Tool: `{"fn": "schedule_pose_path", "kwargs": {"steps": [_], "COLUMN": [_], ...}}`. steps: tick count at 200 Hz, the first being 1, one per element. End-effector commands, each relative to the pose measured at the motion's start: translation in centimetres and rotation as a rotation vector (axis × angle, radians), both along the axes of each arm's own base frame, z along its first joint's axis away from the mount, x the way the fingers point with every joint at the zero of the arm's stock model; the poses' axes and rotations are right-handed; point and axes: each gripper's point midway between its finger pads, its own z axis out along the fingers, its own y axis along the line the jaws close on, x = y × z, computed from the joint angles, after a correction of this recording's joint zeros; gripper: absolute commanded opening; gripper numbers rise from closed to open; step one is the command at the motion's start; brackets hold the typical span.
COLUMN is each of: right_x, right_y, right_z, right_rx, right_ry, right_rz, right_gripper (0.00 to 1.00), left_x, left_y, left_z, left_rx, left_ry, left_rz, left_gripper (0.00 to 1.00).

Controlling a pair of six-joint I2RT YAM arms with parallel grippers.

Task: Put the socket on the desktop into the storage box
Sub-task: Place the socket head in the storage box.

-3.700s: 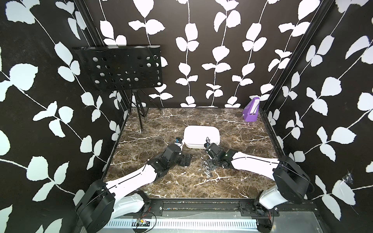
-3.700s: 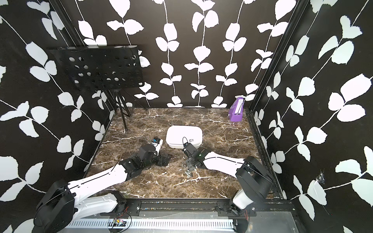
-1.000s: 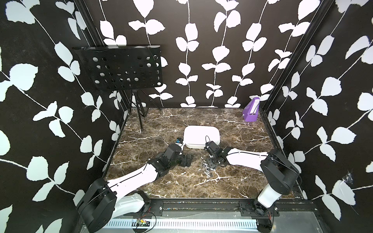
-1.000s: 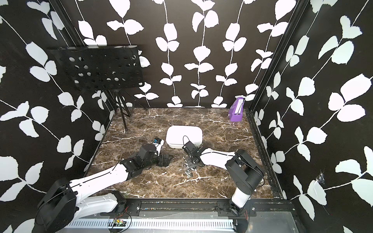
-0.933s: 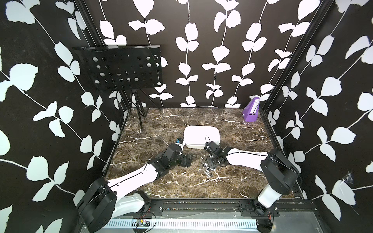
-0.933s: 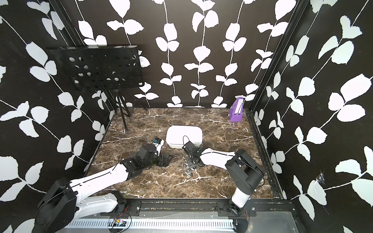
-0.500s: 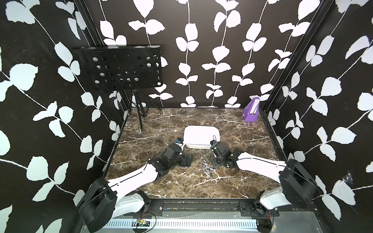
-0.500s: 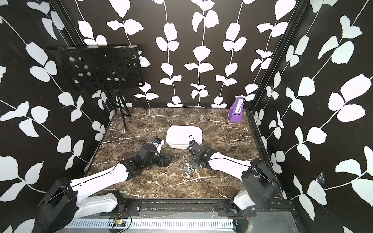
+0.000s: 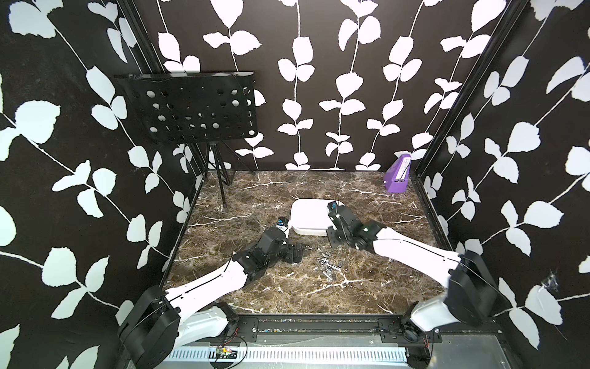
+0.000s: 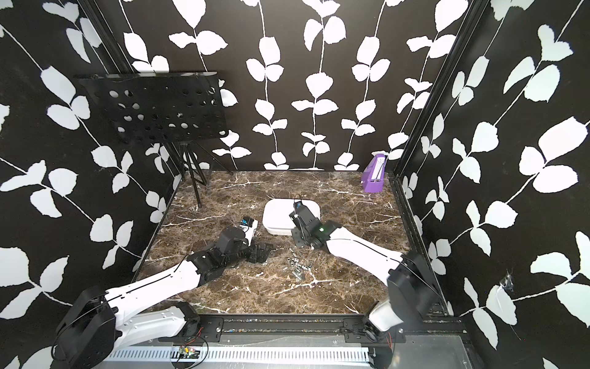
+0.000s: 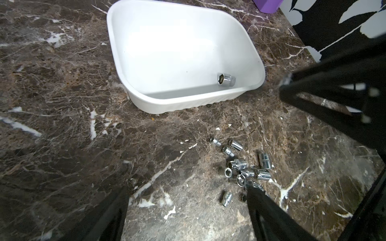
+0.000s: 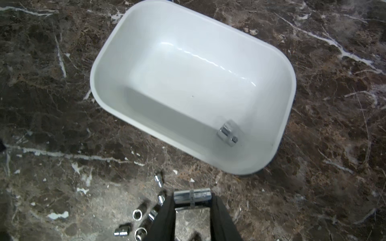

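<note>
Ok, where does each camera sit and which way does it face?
Top views: high in front, looking down and back over the desktop; left arm and right arm show.
Left wrist: looks down past open left jaws at the storage box and loose sockets.
Right wrist: looks down on the storage box past right jaws shut on the held socket.
Shared: both wrist views show the boxed socket.

Plain glossy white storage box (image 12: 171, 123) beyond the black right gripper (image 12: 192, 200); silver chrome socket (image 12: 198, 193) between its fingers (image 12: 165, 219). Desktop (image 12: 52, 125) beneath: dark brown marble, white-veined. Walls (image 9: 271, 48): black with white leaf-vines. Small box (image 9: 397, 179) far beyond: purple.
</note>
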Motion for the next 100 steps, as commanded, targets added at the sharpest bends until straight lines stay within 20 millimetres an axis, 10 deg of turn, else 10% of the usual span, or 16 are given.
{"fn": "schedule_pose_path", "kwargs": {"steps": [1, 48, 100], "right_x": [2.5, 8.6, 10.8], "right_y": [1.0, 3.0, 3.2], "right_z": [-0.8, -2.7, -3.6], "right_rx": [-0.011, -0.01, 0.023], "right_ry": [0.052, 0.104, 0.133], "right_rz": [-0.039, -0.108, -0.145], "right_gripper": [0.29, 0.29, 0.32], "left_x": [0.3, 0.2, 0.1], "left_y": [0.1, -0.1, -0.3], "left_z": [0.8, 0.8, 1.1], "left_rx": [-0.02, -0.039, -0.059], "left_ry": [-0.026, -0.019, -0.017], "left_rz": [0.017, 0.014, 0.012], "left_gripper": [0.89, 0.89, 0.89]}}
